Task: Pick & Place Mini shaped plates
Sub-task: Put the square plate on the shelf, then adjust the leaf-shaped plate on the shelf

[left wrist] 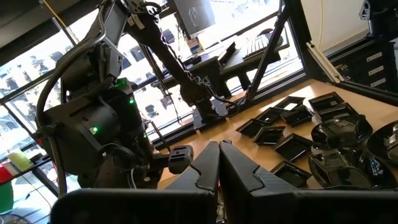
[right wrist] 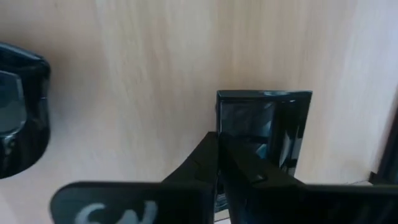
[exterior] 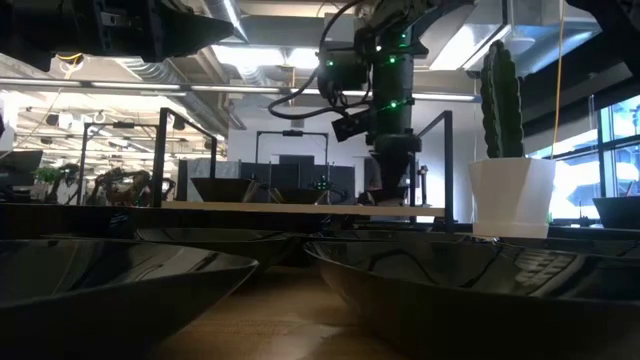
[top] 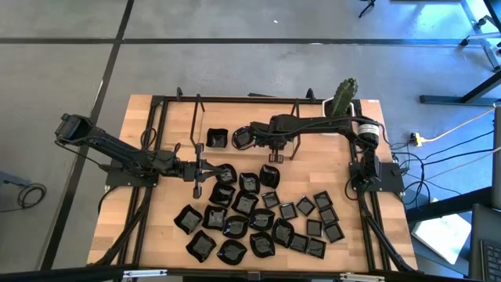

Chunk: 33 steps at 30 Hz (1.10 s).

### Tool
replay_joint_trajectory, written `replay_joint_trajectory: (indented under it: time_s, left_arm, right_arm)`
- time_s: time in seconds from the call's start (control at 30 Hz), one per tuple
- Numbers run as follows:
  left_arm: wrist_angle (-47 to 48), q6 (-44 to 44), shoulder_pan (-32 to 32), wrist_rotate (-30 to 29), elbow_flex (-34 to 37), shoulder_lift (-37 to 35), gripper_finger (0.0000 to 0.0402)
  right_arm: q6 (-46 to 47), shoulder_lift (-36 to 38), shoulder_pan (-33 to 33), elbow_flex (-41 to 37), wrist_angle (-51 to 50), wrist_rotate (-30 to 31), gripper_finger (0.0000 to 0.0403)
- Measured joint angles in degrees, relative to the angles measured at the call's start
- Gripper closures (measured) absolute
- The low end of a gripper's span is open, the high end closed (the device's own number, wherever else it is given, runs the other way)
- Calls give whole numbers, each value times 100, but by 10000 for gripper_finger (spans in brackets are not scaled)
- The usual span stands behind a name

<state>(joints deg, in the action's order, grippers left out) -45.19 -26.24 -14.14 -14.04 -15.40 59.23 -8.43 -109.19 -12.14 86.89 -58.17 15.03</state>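
- While the right gripper (right wrist: 219, 146) points down at the light wooden table (top: 149, 235), its fingers look pressed together on the rim of a small glossy black square plate (right wrist: 264, 127); I judge that it is setting this plate down or just beginning to let it go.
- This plate sits at the back of the table, just beside another black dish (top: 218, 139), well apart from the main heap of tiny black plates (top: 250, 215) at the front.
- The next move, I think, needs the fingers to spread fully and the arm to rise straight up, so the plate is not dragged.
- The right arm reaches across from its base on the right, bent over the back of the table, near the white pot with a green cactus (exterior: 511, 196).
- The left gripper (left wrist: 219, 163) is clenched with nothing between its fingers; it hovers high by the left edge of the heap, its arm stretched out nearly level.
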Motion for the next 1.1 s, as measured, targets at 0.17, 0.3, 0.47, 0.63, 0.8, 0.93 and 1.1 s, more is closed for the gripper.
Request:
replay_joint_trajectory:
  time_s: [0.17, 0.3, 0.47, 0.63, 0.8, 0.93, 1.1]
  left_arm:
    - [0, 0, -1, 0, 0, -1, 398]
    - [0, 0, 0, 0, 0, -1, 398]
    - [0, 0, -1, 0, 0, -1, 398]
    - [0, 0, 0, 0, 0, -1, 398]
    - [0, 0, 0, 0, 0, 0, 398]
    - [0, 0, 1, 0, 0, -1, 398]
    - [0, 0, -1, 0, 0, -1, 398]
  right_arm:
    - [-65, 5, 0, 0, -44, -300, 386]
    - [-80, 7, 0, 0, -92, -313, 377]
    - [-40, 7, 0, 0, -144, -308, 327]
    - [72, 7, -9, 0, -131, -175, 274]
    - [86, 7, -9, 0, -152, -173, 252]
    - [258, 7, -7, 0, -367, -175, 250]
    - [350, 14, 75, 0, -721, -113, 250]
